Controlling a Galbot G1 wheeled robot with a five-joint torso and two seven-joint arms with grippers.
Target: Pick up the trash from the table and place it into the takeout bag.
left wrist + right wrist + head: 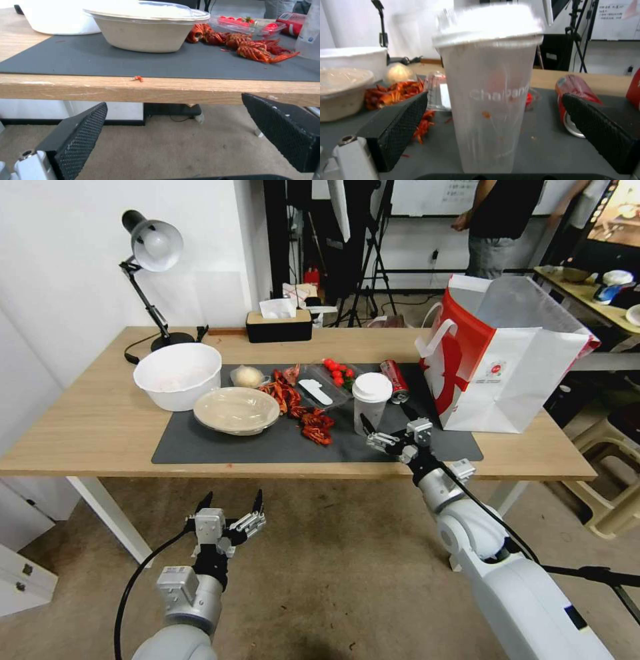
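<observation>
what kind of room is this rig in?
Likely a lab or studio staged as a dining spot: tripod stands and a whiteboard behind a light-wood table with meal leftovers and a takeout bag.

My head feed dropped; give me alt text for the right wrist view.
The open right gripper frames an upright clear cup with white lid on the dark mat, not yet gripping it. A red soda can lies beyond.

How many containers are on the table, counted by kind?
Bowls: 2, the large white bowl and the beige lidded paper bowl.
Cups: 1, the clear plastic cup with white lid.
Cans: 1, the red soda can, lying down.
Bags: 1, the white-and-red paper takeout bag.
Boxes: 2, the clear plastic fruit box and the tissue box.
Total: 7.
</observation>
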